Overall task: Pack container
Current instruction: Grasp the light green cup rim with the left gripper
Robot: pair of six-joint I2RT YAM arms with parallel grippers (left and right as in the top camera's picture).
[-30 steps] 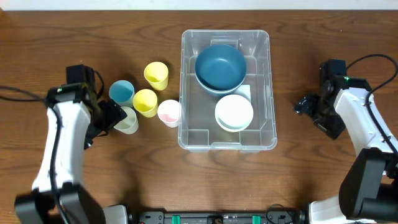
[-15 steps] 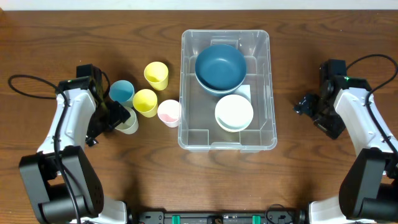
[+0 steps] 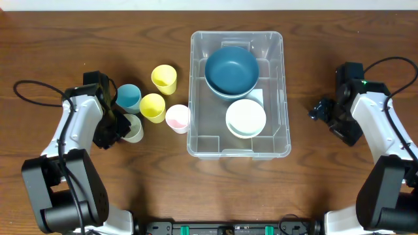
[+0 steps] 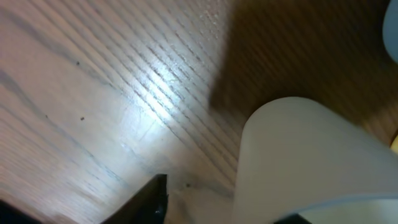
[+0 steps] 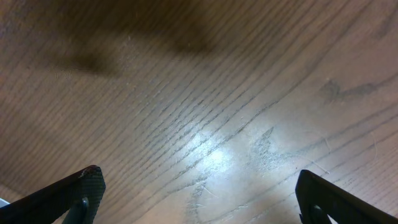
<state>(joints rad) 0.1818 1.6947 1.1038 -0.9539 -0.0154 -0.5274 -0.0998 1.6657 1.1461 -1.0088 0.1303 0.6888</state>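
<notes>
1. The container (image 3: 196,140) sat upright and open-topped at mid-bench (image 3: 313,189). A blue bowl (image 3: 232,70) lay at its far end and a white bowl (image 3: 246,118) nearer us.
2. We judged it light, thin clear plastic. The walls would likely flex and the smooth faces would be slippery.
3. The rim lip at a short end looked like the best hold. A side nudge could slide it, bowls and all.
4. The left gripper (image 3: 119,124) was well apart from the container on its left, low beside a pale cup (image 4: 298,155) in the cluster of cups (image 3: 152,107). Its jaws looked apart. One finger (image 4: 149,199) stood off the cup wall and the other was mostly hidden.
5. The right gripper (image 3: 320,111) hung near the container's right wall without touching it. Its jaws were wide apart over bare bench, holding nothing.
6. The pink cup (image 3: 177,118) sat just beside the left wall, the closest item for packing.
</notes>
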